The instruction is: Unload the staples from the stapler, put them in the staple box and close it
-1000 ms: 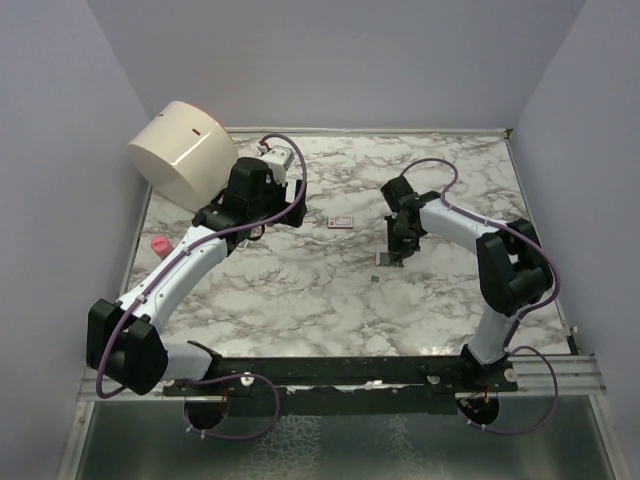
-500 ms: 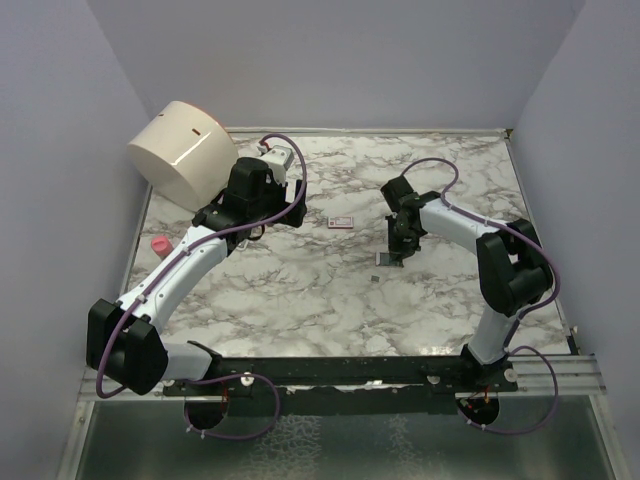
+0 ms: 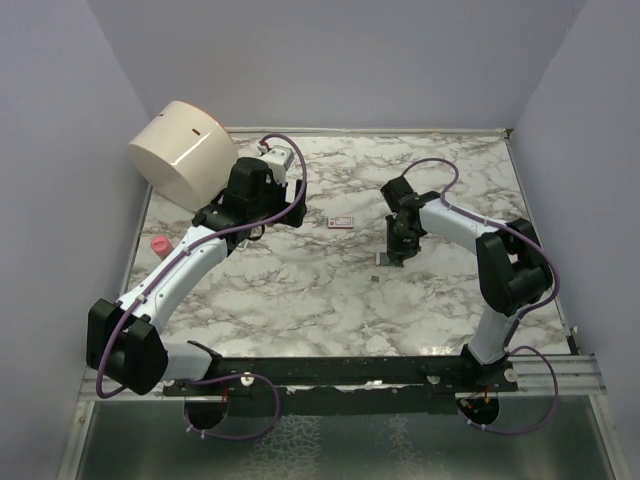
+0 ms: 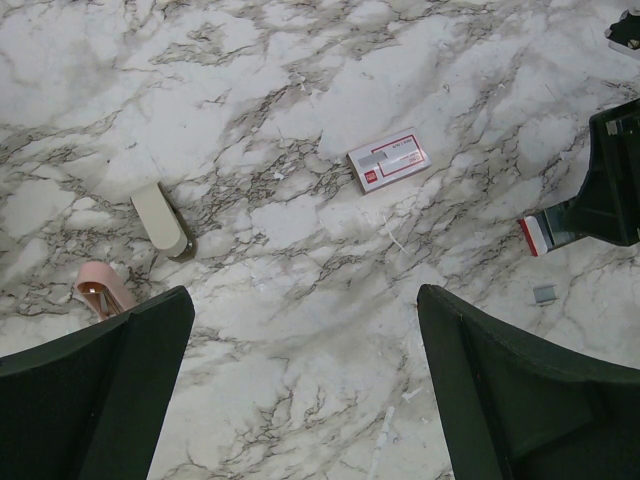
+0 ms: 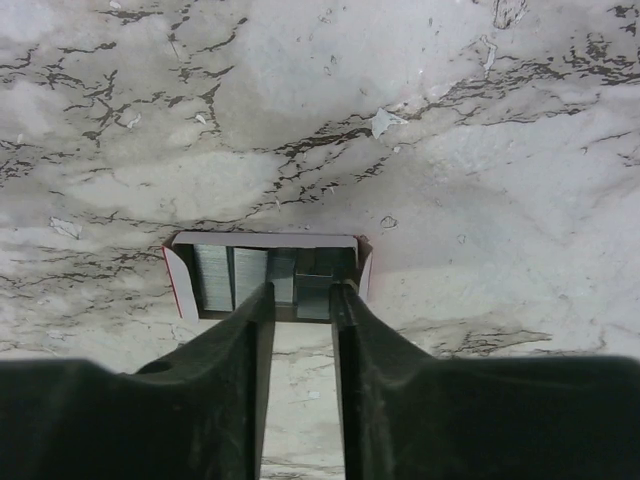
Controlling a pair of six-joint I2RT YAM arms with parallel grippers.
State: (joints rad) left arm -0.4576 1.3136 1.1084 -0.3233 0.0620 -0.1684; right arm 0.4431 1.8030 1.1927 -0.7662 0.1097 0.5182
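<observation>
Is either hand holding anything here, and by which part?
Left hand: nothing, open wide. Right hand: nearly shut around a grey staple strip inside the open staple box; whether it actually grips the strip cannot be told.

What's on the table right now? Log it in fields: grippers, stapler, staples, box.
left gripper: open, empty
right gripper: fingers nearly together; grip unclear
stapler: light grey, lying ungripped
box: red-edged, open, right at the right gripper's fingertips
staples: small grey strip, loose beside the box
</observation>
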